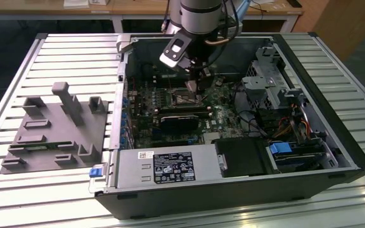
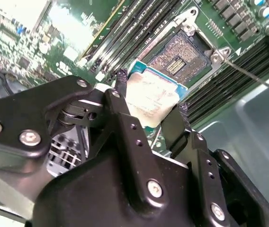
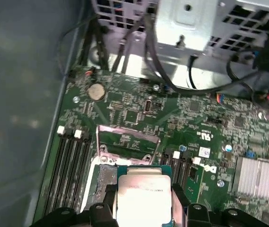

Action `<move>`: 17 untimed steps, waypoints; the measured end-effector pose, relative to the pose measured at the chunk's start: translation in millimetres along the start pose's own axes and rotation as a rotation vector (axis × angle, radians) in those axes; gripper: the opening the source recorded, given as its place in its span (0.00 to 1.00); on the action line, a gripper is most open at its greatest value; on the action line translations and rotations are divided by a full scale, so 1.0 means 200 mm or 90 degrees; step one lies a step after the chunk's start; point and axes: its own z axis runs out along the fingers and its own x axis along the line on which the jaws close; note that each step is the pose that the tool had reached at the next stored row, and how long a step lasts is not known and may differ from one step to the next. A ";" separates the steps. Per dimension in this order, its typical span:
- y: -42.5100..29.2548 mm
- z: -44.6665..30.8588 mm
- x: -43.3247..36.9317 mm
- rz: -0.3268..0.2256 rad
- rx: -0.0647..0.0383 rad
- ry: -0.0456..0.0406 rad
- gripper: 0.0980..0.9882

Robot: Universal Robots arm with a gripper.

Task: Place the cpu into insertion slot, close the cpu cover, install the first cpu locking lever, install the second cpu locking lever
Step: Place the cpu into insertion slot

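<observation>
Black fingers [image 2: 122,111] clamped on flat square silvery-tan cpu [image 2: 153,101], just above bare pinned socket [image 2: 179,56], 12 o'clock of black card [image 1: 177,122] in exterior view. First wrist view adds thin silvery cpu cover [image 3: 129,126], raised.

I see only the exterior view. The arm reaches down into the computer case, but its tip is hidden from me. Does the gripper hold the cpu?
Observer: Yes. In the second wrist view the gripper is shut on the cpu, metal top facing the camera.
Operator: Is it seated in the socket?
Observer: Not yet. The socket shows bare past the cpu, its contacts uncovered.
Operator: And the cpu cover?
Observer: In the first wrist view the cpu cover stands swung up, off the socket.
</observation>
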 end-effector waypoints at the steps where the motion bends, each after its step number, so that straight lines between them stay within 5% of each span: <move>1: 0.000 0.003 0.000 0.011 0.000 -0.0010 0.49; 6: -0.004 0.019 0.001 0.061 -0.001 -0.0054 0.49; 17: -0.033 0.048 0.033 0.099 -0.001 -0.0087 0.49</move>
